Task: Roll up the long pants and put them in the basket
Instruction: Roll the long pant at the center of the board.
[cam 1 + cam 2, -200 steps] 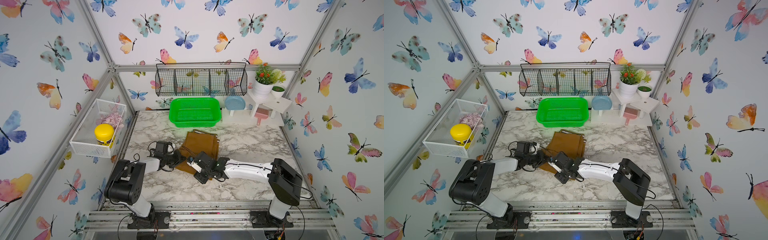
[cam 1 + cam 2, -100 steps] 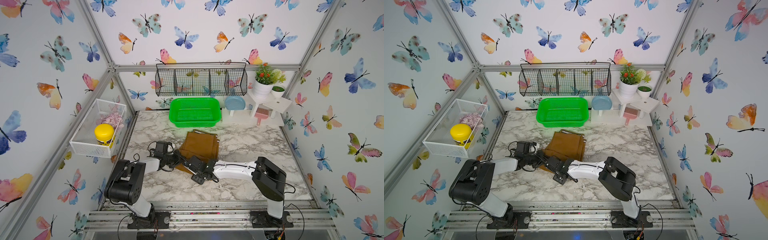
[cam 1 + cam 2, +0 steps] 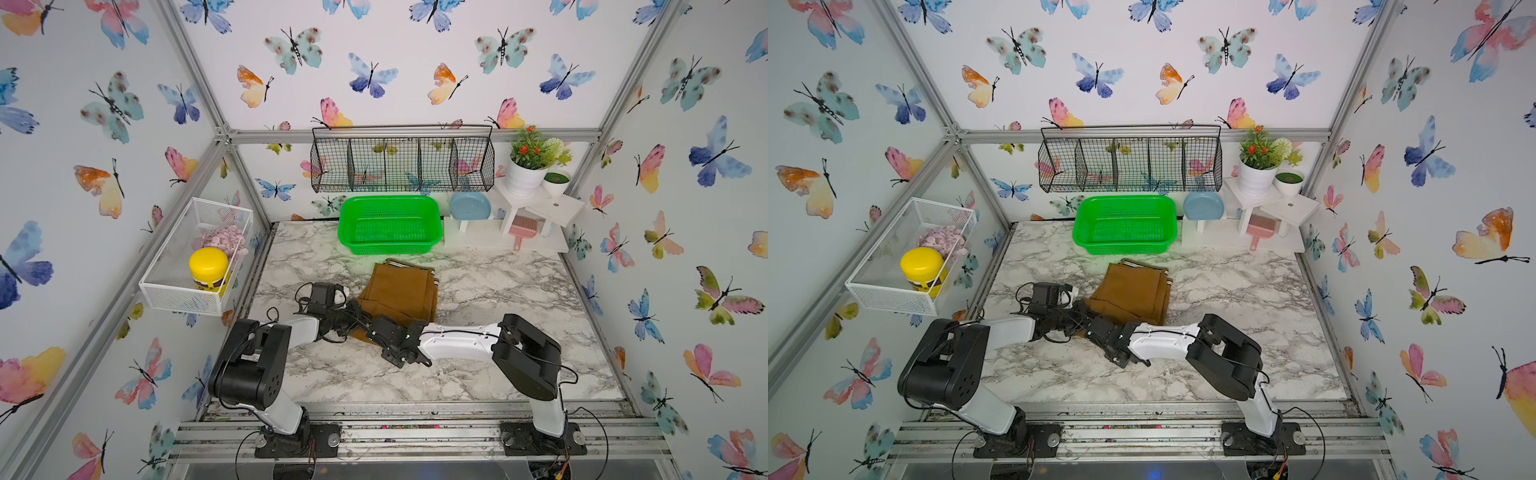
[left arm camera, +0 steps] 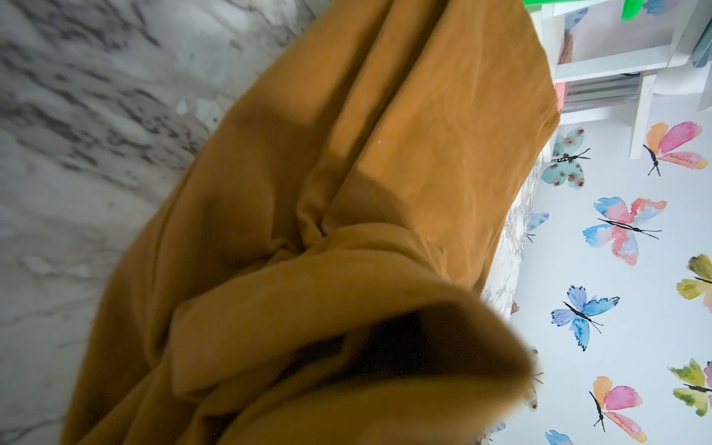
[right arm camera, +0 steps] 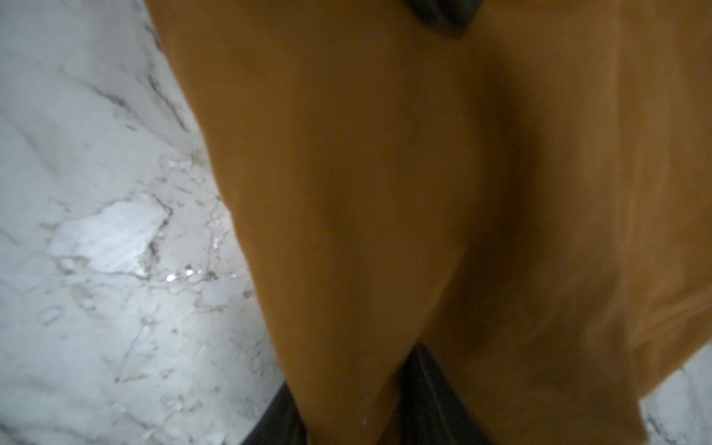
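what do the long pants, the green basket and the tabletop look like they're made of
long pants: woven cloth, matte mustard-brown; it creases and bunches softly in the left wrist view.
green basket: likely moulded plastic, slightly glossy, with a fine perforated mesh.
tabletop: marble look, grey-veined white with a sheen; real stone or a printed laminate, cannot tell.

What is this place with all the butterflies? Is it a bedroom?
Probably not a bedroom: it looks like a little robot practice booth. The butterfly wallpaper covers walls on a metal frame, and two robot arms are bolted at the edge of a marble table.
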Action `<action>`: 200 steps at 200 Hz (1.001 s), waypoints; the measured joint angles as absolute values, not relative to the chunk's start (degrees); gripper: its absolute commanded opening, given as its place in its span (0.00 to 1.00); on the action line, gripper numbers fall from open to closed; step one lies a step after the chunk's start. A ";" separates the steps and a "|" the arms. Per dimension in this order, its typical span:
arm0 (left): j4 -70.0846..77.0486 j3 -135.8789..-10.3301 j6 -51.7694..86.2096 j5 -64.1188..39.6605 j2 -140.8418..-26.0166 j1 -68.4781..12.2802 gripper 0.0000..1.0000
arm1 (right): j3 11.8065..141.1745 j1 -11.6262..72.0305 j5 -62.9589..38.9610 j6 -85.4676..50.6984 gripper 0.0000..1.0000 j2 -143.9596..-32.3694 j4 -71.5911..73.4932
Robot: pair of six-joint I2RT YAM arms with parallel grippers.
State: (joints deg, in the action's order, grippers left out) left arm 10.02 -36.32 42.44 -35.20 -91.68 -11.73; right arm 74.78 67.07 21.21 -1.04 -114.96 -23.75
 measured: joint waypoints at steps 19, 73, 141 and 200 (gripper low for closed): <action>9.80 -36.32 42.44 -35.29 -91.57 -11.60 0.00 | 75.02 67.24 21.54 -1.52 0.15 -115.15 -23.75; 4.62 -36.29 42.52 -33.52 -86.59 -9.43 0.00 | 73.82 64.82 15.11 -3.31 0.10 -113.16 -22.85; -8.56 -41.45 42.15 -22.65 -71.07 -6.92 0.00 | 74.13 58.28 -5.58 -7.57 0.10 -111.39 -23.51; -13.32 -43.20 40.95 -20.05 -68.93 -6.81 0.00 | 73.17 55.68 -36.60 -18.44 0.13 -111.22 -17.34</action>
State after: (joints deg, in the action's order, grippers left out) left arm -13.32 -43.20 40.95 -20.05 -68.93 -6.81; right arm 73.17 55.68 -36.60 -18.44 -111.22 -17.34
